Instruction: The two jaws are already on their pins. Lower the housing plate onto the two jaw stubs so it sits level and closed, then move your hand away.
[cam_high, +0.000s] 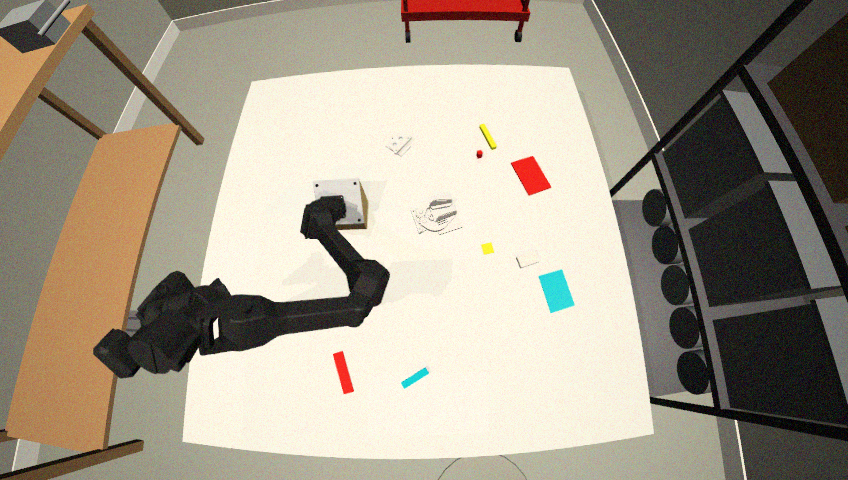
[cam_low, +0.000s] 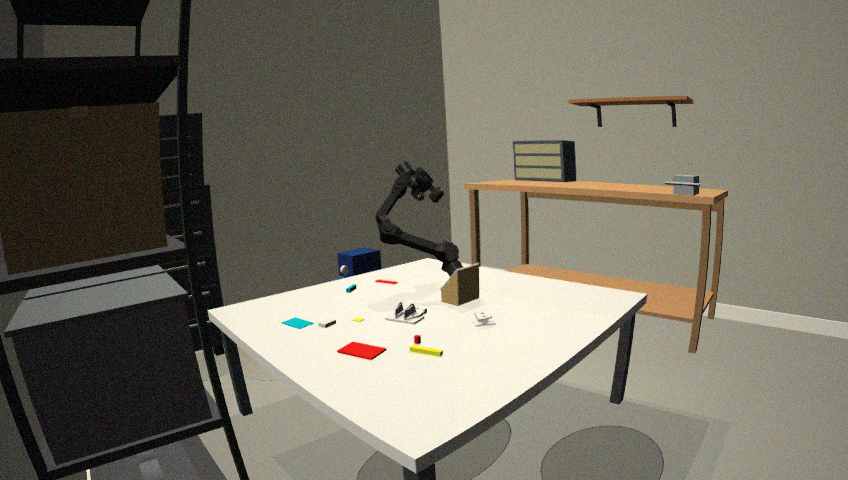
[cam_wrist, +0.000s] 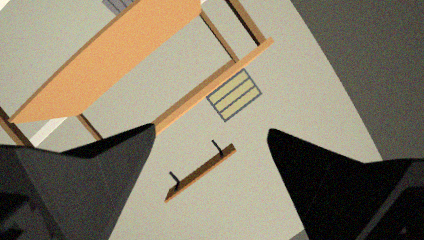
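A small white part with holes (cam_high: 399, 144) (cam_low: 483, 319), which looks like the housing plate, is on the table beside the gripper assembly. The assembly's white base lies nearer the table's middle. Two grey jaws stand on it, one jaw (cam_low: 399, 308) beside the other jaw (cam_low: 410, 310). The housing plate is apart from the jaws. The pins and stubs are too small to make out. My gripper (cam_wrist: 212, 132) is open and empty, raised high and far from both parts. It faces the wooden bench and the wall shelf.
The arm rises from a wedge-shaped mount (cam_high: 354, 208) (cam_low: 461, 285). A red sheet (cam_high: 531, 176), a cyan sheet (cam_high: 557, 291), a yellow bar (cam_high: 487, 136), a small red piece (cam_high: 479, 154), a yellow square (cam_high: 487, 248), a white block (cam_high: 527, 258), a red strip (cam_high: 343, 372) and a cyan bar (cam_high: 415, 377) lie around.
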